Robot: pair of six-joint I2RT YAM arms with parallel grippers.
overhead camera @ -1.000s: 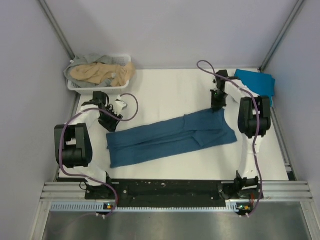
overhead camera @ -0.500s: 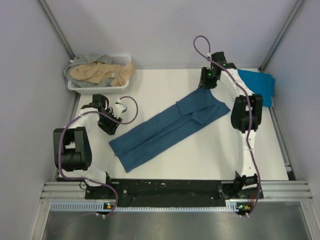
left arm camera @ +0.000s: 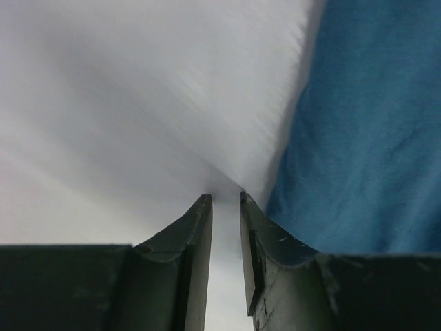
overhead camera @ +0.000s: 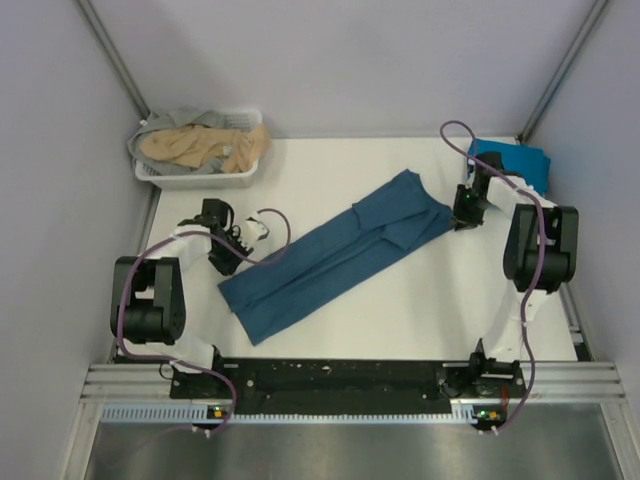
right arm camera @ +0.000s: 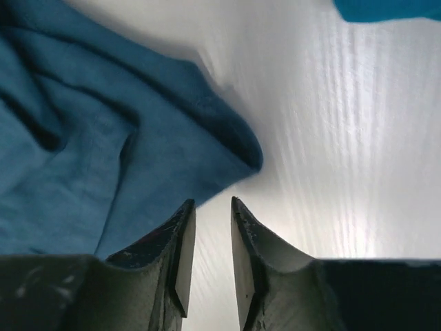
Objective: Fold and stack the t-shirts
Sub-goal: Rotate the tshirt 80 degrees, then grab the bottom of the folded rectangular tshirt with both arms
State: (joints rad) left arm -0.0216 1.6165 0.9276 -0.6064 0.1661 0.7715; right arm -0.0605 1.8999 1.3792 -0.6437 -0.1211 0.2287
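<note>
A dark teal-blue t-shirt (overhead camera: 335, 255), folded into a long strip, lies diagonally across the white table. My left gripper (overhead camera: 228, 262) sits low on the table just left of the strip's near-left end. In the left wrist view the gripper (left arm camera: 225, 196) has its jaws narrowly apart and empty, with the shirt (left arm camera: 365, 138) to its right. My right gripper (overhead camera: 462, 218) is just right of the strip's far-right corner. In the right wrist view the gripper (right arm camera: 212, 200) has its jaws narrowly apart and empty, beside the shirt's corner (right arm camera: 131, 138). A cyan-blue t-shirt (overhead camera: 515, 165) lies folded at the back right.
A white slatted basket (overhead camera: 195, 180) at the back left holds a tan shirt (overhead camera: 200, 148) and a grey shirt (overhead camera: 185, 120). Grey walls close in the table on the left, back and right. The black arm-base rail (overhead camera: 340, 378) runs along the near edge.
The right gripper swung the teal shirt's right end toward the back, so the strip now lies diagonally. It then let go and moved to the right of it. The left gripper shifted slightly toward the shirt.
</note>
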